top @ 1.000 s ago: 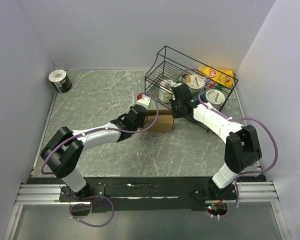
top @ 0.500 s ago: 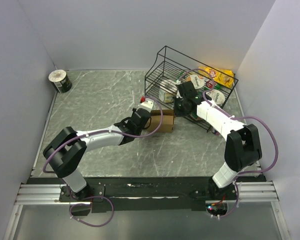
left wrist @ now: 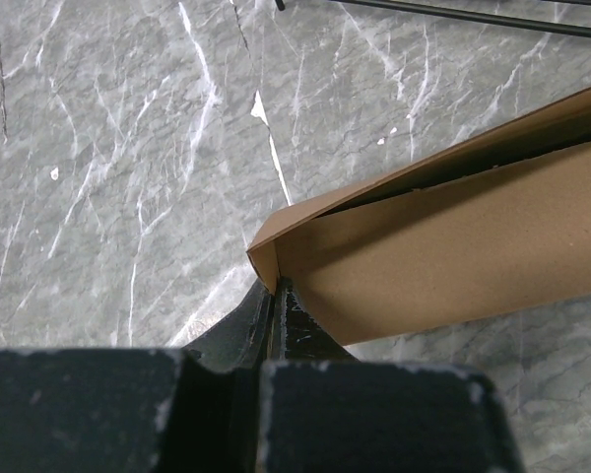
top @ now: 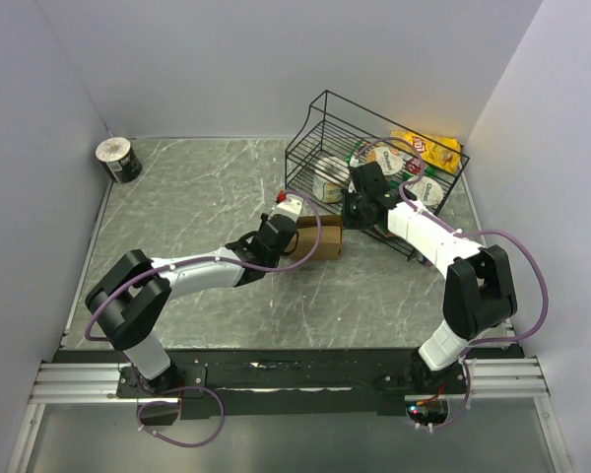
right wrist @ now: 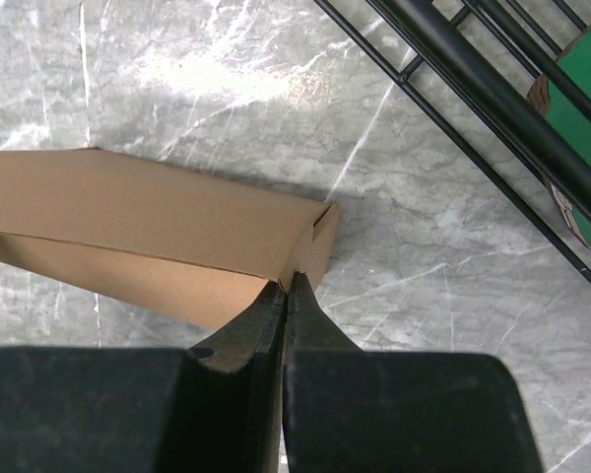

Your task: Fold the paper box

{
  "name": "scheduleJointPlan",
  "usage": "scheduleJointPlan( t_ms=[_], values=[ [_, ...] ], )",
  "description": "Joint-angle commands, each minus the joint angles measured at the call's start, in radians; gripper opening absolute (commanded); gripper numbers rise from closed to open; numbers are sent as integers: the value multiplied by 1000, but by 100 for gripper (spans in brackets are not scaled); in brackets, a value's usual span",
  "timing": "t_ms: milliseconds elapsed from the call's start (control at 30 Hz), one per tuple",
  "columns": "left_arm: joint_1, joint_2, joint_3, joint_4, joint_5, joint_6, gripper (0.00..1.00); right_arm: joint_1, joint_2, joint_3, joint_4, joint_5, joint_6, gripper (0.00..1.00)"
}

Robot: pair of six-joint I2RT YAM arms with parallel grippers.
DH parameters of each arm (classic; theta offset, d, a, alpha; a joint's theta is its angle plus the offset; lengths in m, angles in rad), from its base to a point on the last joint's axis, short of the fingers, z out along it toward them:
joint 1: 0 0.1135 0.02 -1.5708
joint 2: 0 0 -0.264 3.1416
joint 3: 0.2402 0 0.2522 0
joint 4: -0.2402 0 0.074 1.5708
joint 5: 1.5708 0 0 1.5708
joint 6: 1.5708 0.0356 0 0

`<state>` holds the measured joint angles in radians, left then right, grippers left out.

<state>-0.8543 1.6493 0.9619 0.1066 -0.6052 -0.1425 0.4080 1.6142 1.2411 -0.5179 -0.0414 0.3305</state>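
A plain brown cardboard paper box (top: 320, 239) lies on the grey marbled table (top: 197, 197), just in front of the black wire basket (top: 306, 123), with a dark gap under its top flap. The left gripper (left wrist: 275, 296), fingers pressed together, touches the box corner farther from the basket. The right gripper (right wrist: 288, 286), likewise closed, meets the corner just beside the basket's wires

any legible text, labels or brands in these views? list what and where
No text reads cleanly in any view.
Yellow bag at the far right of the wire basket: red logo, too small to read.
Cup lids in the basket: printed, but too blurred to read.
Paper box: plain brown, no print on the faces shown.
Roll at the far left corner: no readable marking.
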Motion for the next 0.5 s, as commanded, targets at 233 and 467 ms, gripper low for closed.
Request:
scheduleJointPlan(
  t_ms=[233, 467],
  values=[
    [-26, 53, -37, -116, 50, 21, 1, 8, -24, 77, 9, -75, 36, 0],
    [-26, 56, -46, -114, 45, 26, 1, -21, -10, 98, -19, -129, 33, 0]
  ],
)
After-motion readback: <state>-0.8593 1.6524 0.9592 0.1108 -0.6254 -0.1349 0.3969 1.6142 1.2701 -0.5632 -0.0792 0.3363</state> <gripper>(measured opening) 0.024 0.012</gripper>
